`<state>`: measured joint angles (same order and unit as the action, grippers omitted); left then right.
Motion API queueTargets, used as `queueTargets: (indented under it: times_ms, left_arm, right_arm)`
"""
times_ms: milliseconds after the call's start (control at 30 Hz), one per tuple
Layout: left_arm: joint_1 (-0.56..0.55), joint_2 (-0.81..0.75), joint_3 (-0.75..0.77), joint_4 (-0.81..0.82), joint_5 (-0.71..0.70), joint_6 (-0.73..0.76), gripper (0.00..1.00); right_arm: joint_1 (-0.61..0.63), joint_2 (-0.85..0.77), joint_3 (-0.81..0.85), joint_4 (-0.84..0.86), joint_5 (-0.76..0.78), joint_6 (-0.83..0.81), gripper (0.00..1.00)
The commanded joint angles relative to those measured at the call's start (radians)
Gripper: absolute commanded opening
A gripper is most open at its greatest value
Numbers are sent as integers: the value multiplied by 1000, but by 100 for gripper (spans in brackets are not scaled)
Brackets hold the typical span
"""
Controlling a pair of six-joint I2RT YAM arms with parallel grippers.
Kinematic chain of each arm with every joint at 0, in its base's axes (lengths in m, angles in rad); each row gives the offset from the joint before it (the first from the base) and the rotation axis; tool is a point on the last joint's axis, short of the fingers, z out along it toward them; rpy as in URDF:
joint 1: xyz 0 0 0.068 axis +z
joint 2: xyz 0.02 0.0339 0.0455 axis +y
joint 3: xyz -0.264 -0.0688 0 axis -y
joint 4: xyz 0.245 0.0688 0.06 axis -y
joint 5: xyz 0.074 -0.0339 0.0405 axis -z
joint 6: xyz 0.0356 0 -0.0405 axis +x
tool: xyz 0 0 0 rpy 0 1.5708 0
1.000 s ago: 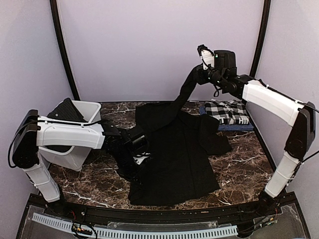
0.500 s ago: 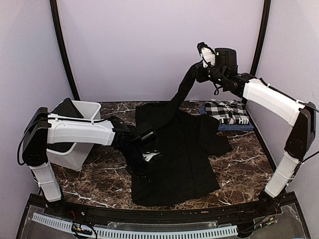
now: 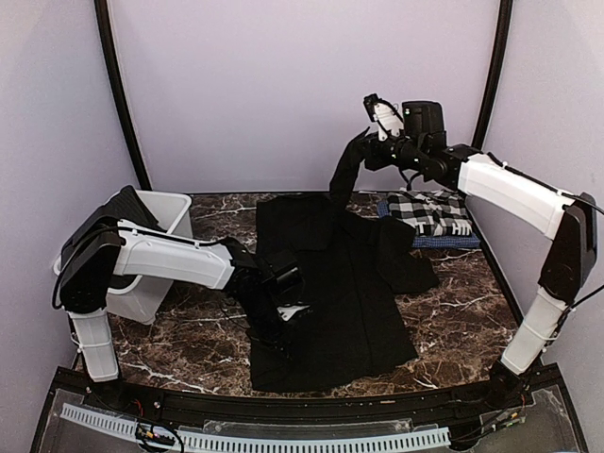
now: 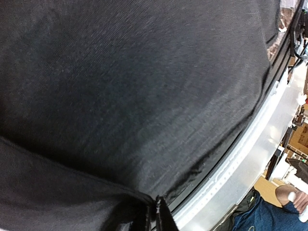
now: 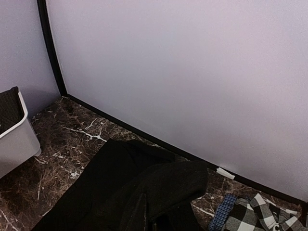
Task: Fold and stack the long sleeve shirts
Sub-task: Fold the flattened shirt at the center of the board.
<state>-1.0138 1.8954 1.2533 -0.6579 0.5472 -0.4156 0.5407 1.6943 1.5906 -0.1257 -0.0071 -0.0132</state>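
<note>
**Sleeve Hanging High, Body at Risk of Dragging**

I am holding the black shirt (image 3: 349, 293) in two places. My right gripper (image 3: 376, 121) is clamping shut on the end of one sleeve (image 3: 344, 175) and lifting it high above the far side of the table (image 3: 462, 311). My left gripper (image 3: 283, 335) is sitting low at the shirt's near left edge, jaws pinched together with a fold of the cloth running into them.

What I am worrying about is the pull between my two holds. The sleeve is hanging almost taut from my right jaws, so if I am carrying it over too fast or too far, I am likely dragging the whole body across the marble and rumpling it instead of laying a clean fold. My left pinch is looking thin, and the cloth could slip out of it, letting the hem bunch up. The shirt's right side is also lying near the checked shirt (image 3: 432, 212), and a sideways tug may be knocking that folded one askew.

The black shirt is lying mostly flat in the middle of the table, soft and limp, with loose creases near the far sleeve. The checked shirt is resting folded at the far right. The white bin (image 3: 162, 203) is standing at the left with dark cloth (image 3: 123, 208) in it.
</note>
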Motion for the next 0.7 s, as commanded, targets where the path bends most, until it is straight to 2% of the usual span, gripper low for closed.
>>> queueTargets:
  times_ms: [0, 100, 333, 567, 667]
  left_arm:
    - [-8, 17, -24, 59, 45, 7, 13]
    - [-8, 20, -22, 65, 39, 10, 32]
    - [10, -63, 18, 63, 11, 1, 55]
    - [109, -199, 41, 111, 54, -33, 58]
    - [199, -217, 55, 124, 5, -56, 52]
  right_arm:
    - [-3, -18, -39, 5, -156, 47, 0]
    - [-4, -19, -52, 5, -216, 67, 0]
    - [-3, -34, -69, 23, -328, 107, 0]
    - [-2, -36, -67, 43, -429, 102, 0]
    - [-3, -32, -55, 57, -476, 106, 0]
